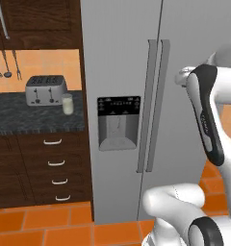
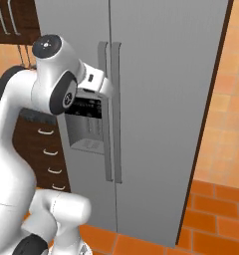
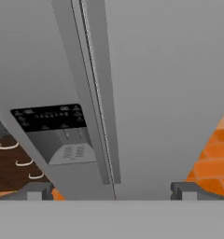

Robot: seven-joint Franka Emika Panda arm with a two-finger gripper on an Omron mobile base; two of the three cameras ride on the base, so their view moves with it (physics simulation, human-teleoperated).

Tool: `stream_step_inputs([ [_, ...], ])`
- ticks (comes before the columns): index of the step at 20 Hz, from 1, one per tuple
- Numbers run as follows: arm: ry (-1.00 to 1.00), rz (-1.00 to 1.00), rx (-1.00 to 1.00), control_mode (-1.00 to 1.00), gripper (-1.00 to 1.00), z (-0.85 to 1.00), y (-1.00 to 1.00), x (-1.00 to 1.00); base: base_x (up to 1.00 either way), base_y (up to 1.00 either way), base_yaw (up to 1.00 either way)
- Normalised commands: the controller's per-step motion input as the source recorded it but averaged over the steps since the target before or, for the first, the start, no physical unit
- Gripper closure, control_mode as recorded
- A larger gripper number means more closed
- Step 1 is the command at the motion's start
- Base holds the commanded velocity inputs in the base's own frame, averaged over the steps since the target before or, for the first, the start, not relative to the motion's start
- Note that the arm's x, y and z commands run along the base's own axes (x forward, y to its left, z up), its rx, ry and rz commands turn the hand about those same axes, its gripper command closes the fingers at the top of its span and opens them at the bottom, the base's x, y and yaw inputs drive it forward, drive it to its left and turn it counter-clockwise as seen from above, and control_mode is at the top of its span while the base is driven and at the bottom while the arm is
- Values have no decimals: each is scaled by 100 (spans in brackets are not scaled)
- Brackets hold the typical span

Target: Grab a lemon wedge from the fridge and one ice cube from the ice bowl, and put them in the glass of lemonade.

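Observation:
The fridge (image 1: 185,158) is a tall grey side-by-side unit with both doors shut, two long bar handles (image 1: 153,105) and a black dispenser panel (image 1: 118,122). It stands right in front of my hand (image 2: 97,80), which is level with the upper part of the handles (image 2: 110,99). In the hand view my gripper (image 3: 111,191) is open, its fingertips (image 3: 37,191) wide apart, nothing between them, facing the handles (image 3: 97,107). The glass of lemonade (image 1: 67,104) stands on the dark counter (image 1: 21,120) by the fridge's left side. The lemon wedge is hidden; the ice bowl is out of view.
A silver toaster (image 1: 45,90) sits left of the glass. Dark wood drawers (image 1: 55,163) lie under the counter, with utensils hanging on the orange wall above. Orange floor tiles (image 2: 221,219) spread right of the fridge. My own arm (image 1: 209,115) rises at the right.

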Motion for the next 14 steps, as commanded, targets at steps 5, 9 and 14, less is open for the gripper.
stream_step_inputs([
  [5,6,-10,0,-100,-100,-53,20,68,0,0,0],
  [9,-3,-7,0,-100,-100,-60,-15,53,0,0,0],
  [14,0,0,0,-100,-100,-29,-35,72,0,0,0],
])
